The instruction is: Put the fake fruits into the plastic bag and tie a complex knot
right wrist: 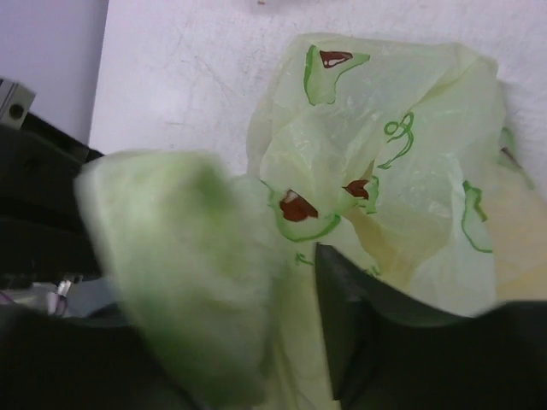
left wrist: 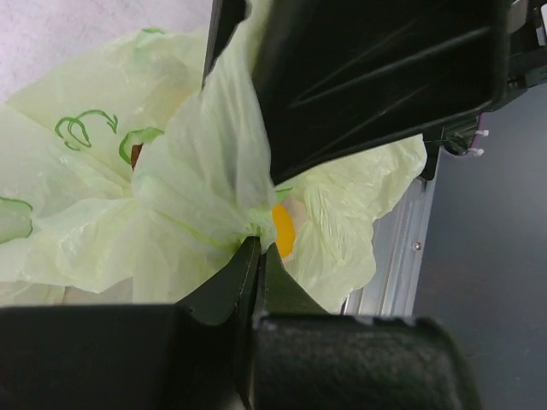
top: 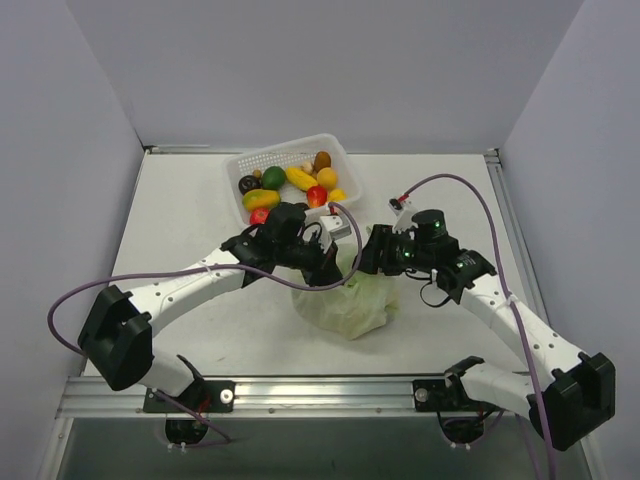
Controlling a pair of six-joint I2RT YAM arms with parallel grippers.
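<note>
Plastic bag (top: 345, 300) centre frame on counter (top: 180, 200), one fruit (left wrist: 283, 229) inside it. Basket (top: 280, 150) behind bag, upper centre, w/ fake fruits (top: 290, 185) in it. Left end effector (top: 328, 270) at bag's upper left, bag top pinched btwn its fingers; right end effector (top: 370, 258) at bag's upper right, bag top against it

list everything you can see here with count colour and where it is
plastic bag: one, pale green with avocado prints, table centre, between the grippers
fake fruits: about ten, yellow, green, red, brown, dark purple, in the basket
fruit in bag: one showing, yellow-orange, behind the film
basket: one, white, perforated, back of table
table: one, white
cables: two, purple, one along each arm
left gripper: black, shut on the plastic bag's gathered neck
right gripper: black, at the bag's top, grip unclear
</note>
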